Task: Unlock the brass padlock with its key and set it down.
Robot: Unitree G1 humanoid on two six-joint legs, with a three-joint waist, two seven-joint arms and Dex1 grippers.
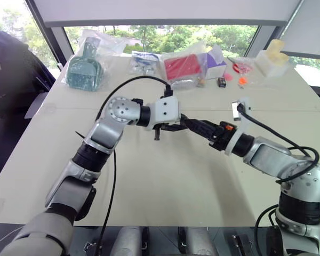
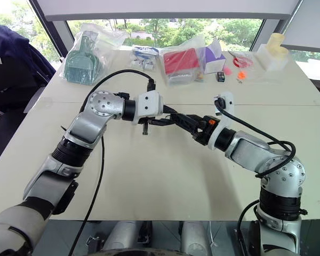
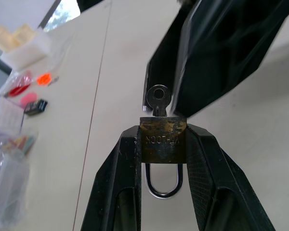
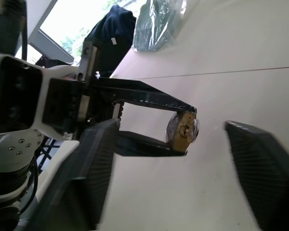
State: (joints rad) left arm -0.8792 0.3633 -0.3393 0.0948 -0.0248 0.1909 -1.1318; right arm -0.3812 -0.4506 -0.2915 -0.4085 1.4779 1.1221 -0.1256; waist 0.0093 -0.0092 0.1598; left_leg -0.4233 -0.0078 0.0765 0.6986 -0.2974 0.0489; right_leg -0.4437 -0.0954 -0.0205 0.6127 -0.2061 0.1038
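My left gripper (image 3: 162,131) is shut on the brass padlock (image 3: 162,144), clamping its body between both fingers above the table. The silvery shackle points back toward the left wrist. A small silver key (image 3: 159,98) sticks out of the padlock's far end. My right gripper (image 4: 171,127) faces it from the other side, with its fingers (image 4: 94,159) standing apart on either side of the padlock (image 4: 182,131) and not touching it. In the head views the left gripper (image 1: 173,127) and right gripper (image 1: 194,126) meet tip to tip over the middle of the table.
The white table (image 1: 165,181) has bagged items along its far edge: a green tool (image 1: 85,69), a red pack (image 1: 182,66), a purple box (image 1: 216,64), small black (image 1: 222,82) and orange (image 1: 242,81) trinkets, and a white foam block (image 1: 272,61). A dark jacket (image 1: 10,69) hangs at the left.
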